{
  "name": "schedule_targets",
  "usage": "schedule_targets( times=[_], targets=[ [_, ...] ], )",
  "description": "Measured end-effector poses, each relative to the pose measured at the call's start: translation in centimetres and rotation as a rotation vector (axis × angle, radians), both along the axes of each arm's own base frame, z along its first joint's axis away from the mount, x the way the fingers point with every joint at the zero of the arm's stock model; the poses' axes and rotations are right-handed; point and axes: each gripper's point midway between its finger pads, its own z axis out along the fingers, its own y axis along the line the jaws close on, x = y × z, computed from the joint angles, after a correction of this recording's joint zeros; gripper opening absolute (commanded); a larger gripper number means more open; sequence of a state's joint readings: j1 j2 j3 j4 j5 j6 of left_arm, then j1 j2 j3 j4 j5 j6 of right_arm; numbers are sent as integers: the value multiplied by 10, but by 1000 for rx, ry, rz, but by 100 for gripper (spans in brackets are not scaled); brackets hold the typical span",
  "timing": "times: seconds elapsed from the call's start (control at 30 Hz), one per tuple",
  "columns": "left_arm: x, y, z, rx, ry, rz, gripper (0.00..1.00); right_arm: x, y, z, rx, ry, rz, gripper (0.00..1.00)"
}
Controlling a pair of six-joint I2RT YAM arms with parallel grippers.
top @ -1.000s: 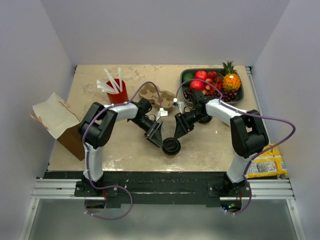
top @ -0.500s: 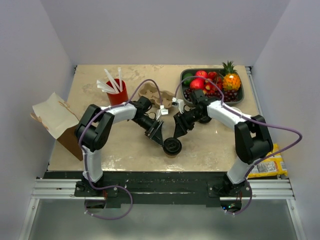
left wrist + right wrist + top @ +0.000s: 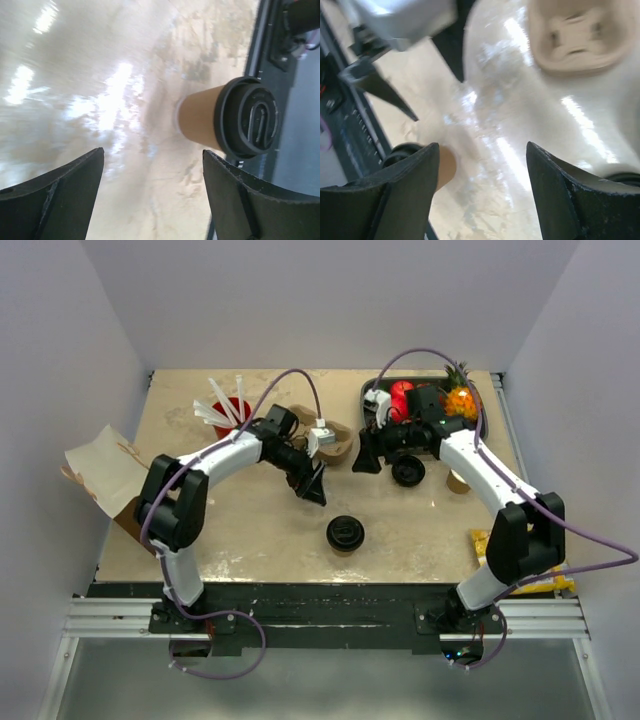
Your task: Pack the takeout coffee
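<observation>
Takeout coffee (image 3: 344,533) upright — apart from left claw (image 3: 313,490).

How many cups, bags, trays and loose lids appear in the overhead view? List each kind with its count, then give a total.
Cups: 3 (takeout coffee, red cup, lidless tan cup)
Bags: 2 (brown paper bag, yellow snack bag)
Trays: 2 (cup carrier, fruit tray)
Loose lids: 1 (black lid)
Total: 8

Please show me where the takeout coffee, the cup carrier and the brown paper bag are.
takeout coffee (image 3: 344,533), top view, centre of its black lid.
cup carrier (image 3: 575,32), right wrist view, middle of its hollow.
paper bag (image 3: 100,462), top view, its open flap.
</observation>
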State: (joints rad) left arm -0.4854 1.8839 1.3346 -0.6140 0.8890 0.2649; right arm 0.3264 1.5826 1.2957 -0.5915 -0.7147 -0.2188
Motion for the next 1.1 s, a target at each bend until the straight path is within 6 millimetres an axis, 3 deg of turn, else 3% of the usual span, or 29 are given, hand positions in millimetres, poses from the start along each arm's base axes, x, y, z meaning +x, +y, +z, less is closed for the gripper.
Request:
schedule_targets(
  times=[0.33,0.5,0.6,0.67,0.77,0.93,1.0,1.1],
  targets=[
    [67,24,71,38,-370,59,77,82,-28,69,-63,-268,-179,61],
    [101,37,107,88,-543,157,70,107,-30,69,-91,-295,-225,60],
    [119,39,118,114,-585,217,66,116,-32,65,-108,-293,-241,60],
    [142,37,125,133,-605,283,64,118,-34,65,-121,-298,-255,60],
    [176,34,125,156,-626,373,63,119,-38,68,-134,-311,-273,61],
    [206,28,102,198,-641,361,63,107,-46,70,-151,-324,-286,60],
    [210,25,94,207,-683,277,63,102,-48,72,-156,-336,-280,59],
    [198,25,87,201,-741,90,62,96,-52,71,-165,-345,-269,59]
  ],
)
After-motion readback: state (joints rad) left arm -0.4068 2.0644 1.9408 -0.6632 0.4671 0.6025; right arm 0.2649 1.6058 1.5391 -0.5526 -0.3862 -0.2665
